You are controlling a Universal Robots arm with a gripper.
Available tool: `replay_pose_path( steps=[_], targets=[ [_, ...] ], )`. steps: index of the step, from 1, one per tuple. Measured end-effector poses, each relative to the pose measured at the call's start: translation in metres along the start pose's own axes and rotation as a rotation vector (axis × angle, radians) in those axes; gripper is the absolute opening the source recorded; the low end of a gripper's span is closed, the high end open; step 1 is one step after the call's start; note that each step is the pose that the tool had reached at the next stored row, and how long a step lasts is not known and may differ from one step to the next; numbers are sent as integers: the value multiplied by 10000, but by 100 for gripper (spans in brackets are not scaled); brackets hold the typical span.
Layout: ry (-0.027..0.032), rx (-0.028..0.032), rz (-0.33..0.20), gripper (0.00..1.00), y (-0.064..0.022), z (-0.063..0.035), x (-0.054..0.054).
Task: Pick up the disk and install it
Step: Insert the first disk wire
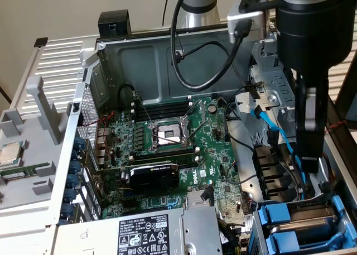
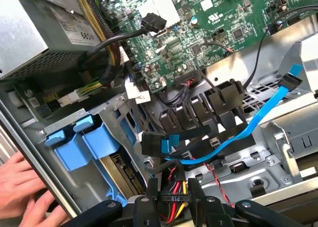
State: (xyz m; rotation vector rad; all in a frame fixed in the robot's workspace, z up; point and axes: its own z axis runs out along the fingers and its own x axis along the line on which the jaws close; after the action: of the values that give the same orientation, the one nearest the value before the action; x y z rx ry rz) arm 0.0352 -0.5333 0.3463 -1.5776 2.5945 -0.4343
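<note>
Motherboard (image 1: 184,154) and graphics card (image 1: 153,176) lie well off the claw (image 1: 309,166) toward the exterior view's left, with the power supply (image 1: 150,232) nearer. A person's hand (image 2: 20,192) rests on the case edge beyond the drive cage (image 2: 114,105). The disk (image 2: 94,140) sits in that cage near the claw, another blue-carrier drive (image 2: 54,137) just beside it. Its long axis runs away from the power supply, handle end facing it. The claw stands part-way open, holding nothing. A P10 power plug (image 2: 171,199) shows in its gap, and a blue SATA cable (image 2: 258,122) crosses close by.
</note>
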Motion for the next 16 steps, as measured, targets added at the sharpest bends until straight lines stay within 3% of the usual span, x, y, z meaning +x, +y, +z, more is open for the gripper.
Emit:
replay_pose_path(
  steps=[3, 5, 6, 9, 16],
  targets=[
    [146, 235, -17, 35, 18, -5, 9],
    [183, 374, 11, 35, 23, -4, 11],
    [181, 412, 41, 35, 27, -4, 13],
    [210, 436, 185, 35, 41, -4, 18],
    [517, 344, 1159, 35, 53, 26, 17]
  ],
)
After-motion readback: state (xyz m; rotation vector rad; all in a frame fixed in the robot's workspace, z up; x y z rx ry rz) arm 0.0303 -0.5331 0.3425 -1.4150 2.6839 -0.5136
